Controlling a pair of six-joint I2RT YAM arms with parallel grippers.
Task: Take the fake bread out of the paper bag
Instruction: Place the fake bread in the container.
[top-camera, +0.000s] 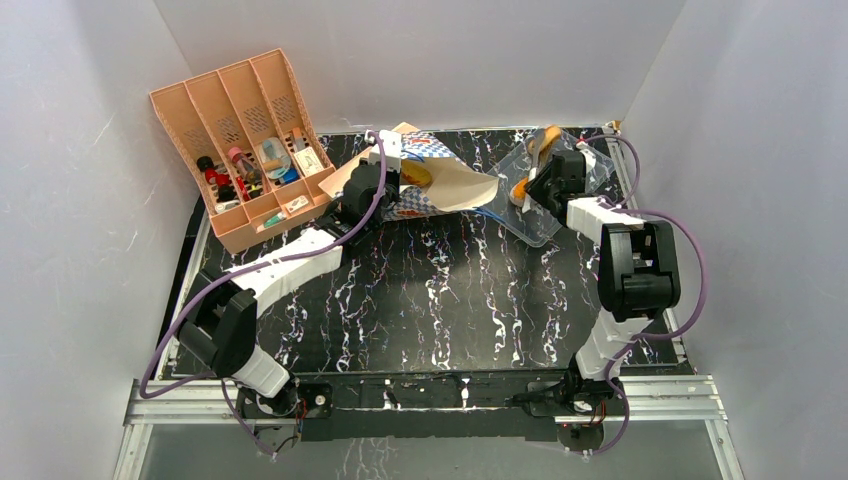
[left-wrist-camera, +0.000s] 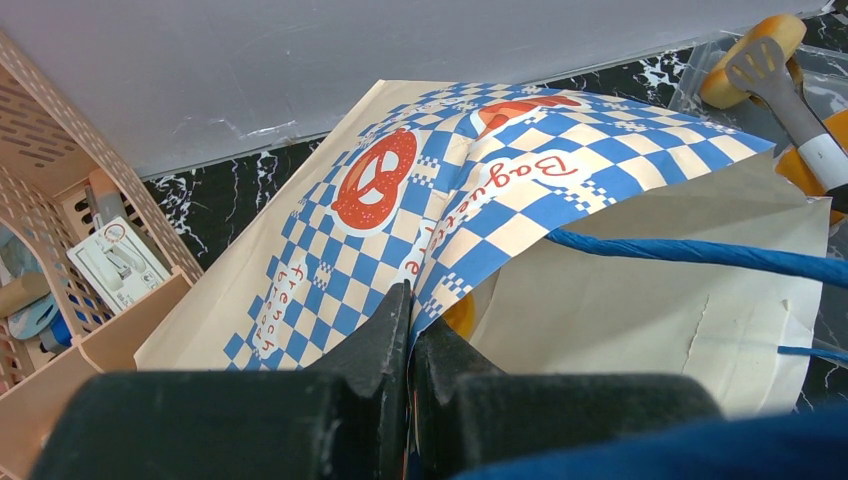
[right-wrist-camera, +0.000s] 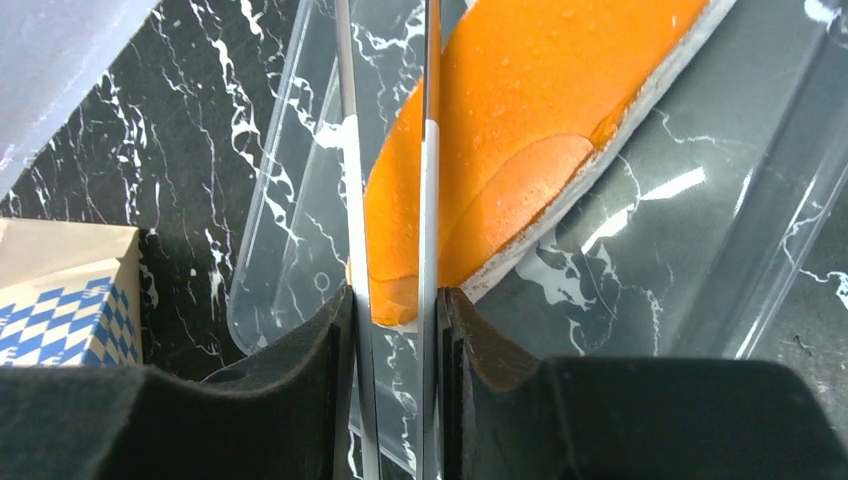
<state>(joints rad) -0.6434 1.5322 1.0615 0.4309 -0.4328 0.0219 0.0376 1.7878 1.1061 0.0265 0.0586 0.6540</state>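
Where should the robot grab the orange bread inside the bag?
Probably the rounded edge of the orange bread, coming through the mouth of the paper bag from the right. It lies on its side, the left gripper pinching its top lip, so only that edge shows.

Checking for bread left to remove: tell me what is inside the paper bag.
Inside the paper bag, one golden-orange bread piece peeks out at the mouth. Deeper in, the checkered top hides the rest.

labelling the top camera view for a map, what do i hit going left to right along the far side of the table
orange slotted organiser → paper bag → clear plastic tray
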